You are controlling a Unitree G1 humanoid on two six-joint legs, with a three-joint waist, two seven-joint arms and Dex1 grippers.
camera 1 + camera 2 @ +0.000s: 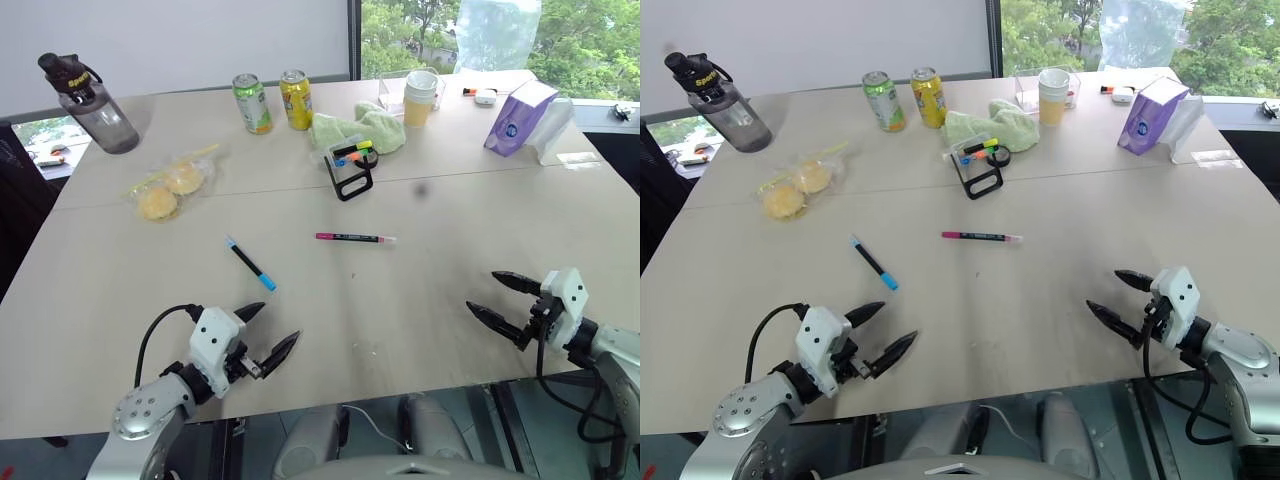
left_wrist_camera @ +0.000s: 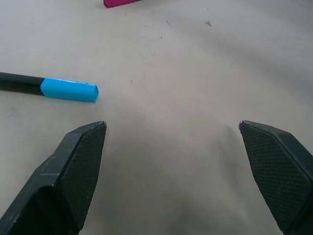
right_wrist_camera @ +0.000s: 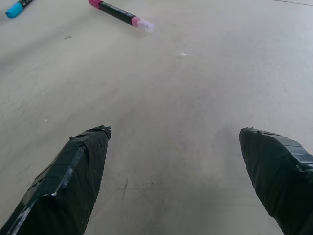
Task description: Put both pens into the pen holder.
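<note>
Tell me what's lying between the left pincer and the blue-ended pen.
Nothing: in the left eye view, only bare tabletop separates the open left pincer from the blue-ended pen.

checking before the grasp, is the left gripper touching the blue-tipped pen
Apart. The left wrist view shows bare table between the open left gripper and the blue-tipped pen.

We see a pale matt table top [image 1: 450, 230], two glossy metal drink cans [image 1: 252, 103] at the back, a soft green cloth [image 1: 372, 128] beside them, and finely textured matt black fingertips [image 2: 80, 161].
</note>
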